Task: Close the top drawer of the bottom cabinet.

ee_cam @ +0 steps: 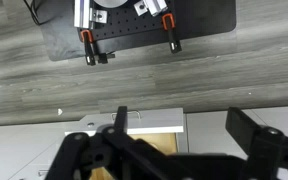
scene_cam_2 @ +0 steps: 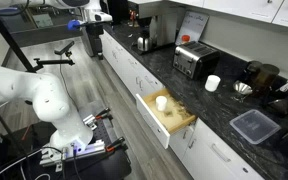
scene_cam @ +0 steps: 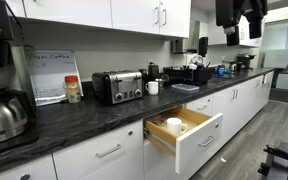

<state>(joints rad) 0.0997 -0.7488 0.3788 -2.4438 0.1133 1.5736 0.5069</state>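
White top drawer (scene_cam: 198,141) stood open; claw (ee_cam: 176,118) spread, empty, apart from it. We judged a square push on its front best.

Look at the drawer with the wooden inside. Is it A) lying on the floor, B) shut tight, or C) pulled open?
C: in both exterior views the top drawer sticks out from the bottom cabinet, so you can see its wooden inside.
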